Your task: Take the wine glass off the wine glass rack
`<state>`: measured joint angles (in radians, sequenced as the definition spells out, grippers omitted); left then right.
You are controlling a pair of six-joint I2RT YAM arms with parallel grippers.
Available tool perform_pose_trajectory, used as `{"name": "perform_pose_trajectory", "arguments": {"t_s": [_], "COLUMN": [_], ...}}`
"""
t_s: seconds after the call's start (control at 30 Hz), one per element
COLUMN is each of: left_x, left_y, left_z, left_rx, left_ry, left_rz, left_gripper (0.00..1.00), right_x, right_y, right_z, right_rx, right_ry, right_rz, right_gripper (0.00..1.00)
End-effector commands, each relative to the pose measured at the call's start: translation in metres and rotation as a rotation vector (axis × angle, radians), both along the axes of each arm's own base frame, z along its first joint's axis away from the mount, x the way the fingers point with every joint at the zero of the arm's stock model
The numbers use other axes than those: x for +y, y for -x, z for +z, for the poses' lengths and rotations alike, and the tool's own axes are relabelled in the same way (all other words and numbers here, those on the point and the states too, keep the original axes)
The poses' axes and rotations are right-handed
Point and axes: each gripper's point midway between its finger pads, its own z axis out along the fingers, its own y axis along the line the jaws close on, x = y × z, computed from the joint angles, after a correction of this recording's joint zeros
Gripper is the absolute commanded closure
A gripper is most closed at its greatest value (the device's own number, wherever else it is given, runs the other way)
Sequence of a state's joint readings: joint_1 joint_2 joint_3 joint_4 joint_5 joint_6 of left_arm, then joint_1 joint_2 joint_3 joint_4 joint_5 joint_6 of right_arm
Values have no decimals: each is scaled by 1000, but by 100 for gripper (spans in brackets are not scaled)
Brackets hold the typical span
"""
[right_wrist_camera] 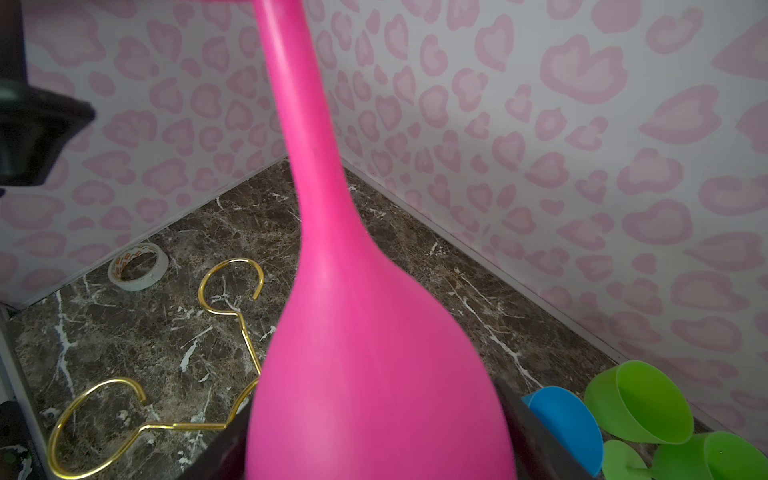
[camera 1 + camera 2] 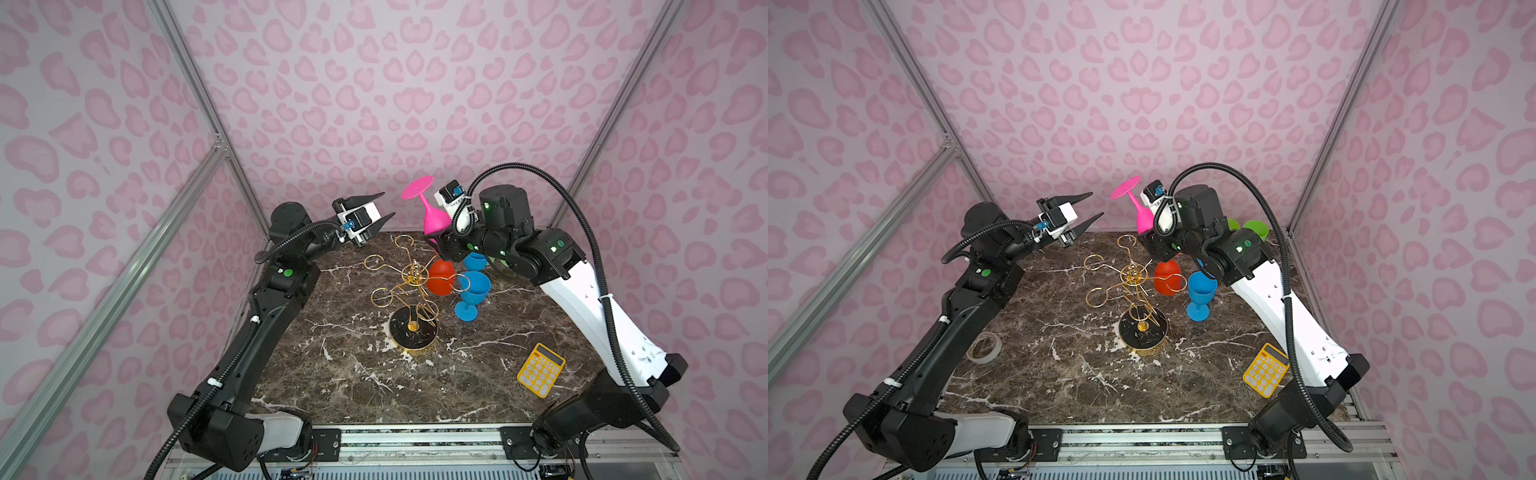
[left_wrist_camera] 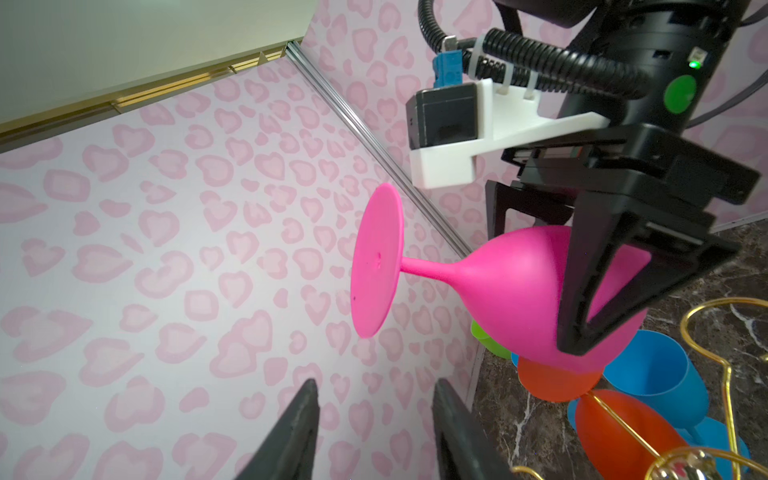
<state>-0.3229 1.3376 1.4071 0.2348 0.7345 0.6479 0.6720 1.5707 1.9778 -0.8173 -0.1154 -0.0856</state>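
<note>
Pink wine glass (image 3: 511, 291), rim partly hidden by right fingers (image 3: 579, 266).

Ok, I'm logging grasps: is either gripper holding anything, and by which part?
The right gripper holds the pink wine glass by its bowl, foot tilted upward. The left gripper is open and holds nothing.

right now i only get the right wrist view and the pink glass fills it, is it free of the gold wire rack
Observer: Yes. The pink plastic wine glass is held in the air, foot uppermost, with no loop of the gold wire rack around its stem.
Operator: where's the left end effector
Observer: The left end effector hovers beside the glass's foot, jaws open and empty.
Operator: any glass i can't see
Observer: A red plastic glass is at a loop on the right arm's side; whether it hangs there I cannot tell.
</note>
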Motion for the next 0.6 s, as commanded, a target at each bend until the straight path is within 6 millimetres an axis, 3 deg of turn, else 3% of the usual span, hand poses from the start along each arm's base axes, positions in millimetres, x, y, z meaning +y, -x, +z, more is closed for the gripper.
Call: {"name": "perform_pose_trajectory", "arguments": {"t_s": [0.0, 0.47, 0.57], "left_x": [-2, 1, 2], "left_y": [0, 2, 2], "left_z": [5, 12, 14], "left_rx": [-65, -106, -111], "left_ry": [-16, -8, -6], "left_rz": [-2, 37, 46], "left_gripper": [55, 63, 71], "right_x": [12, 34, 36], "right_y": [6, 19, 19], "right_z": [-1, -10, -11], "right_rx": [14, 62, 69], "right_ry": [-6, -30, -32], "right_rz": [34, 97, 99], "right_gripper": [31, 32, 32]}}
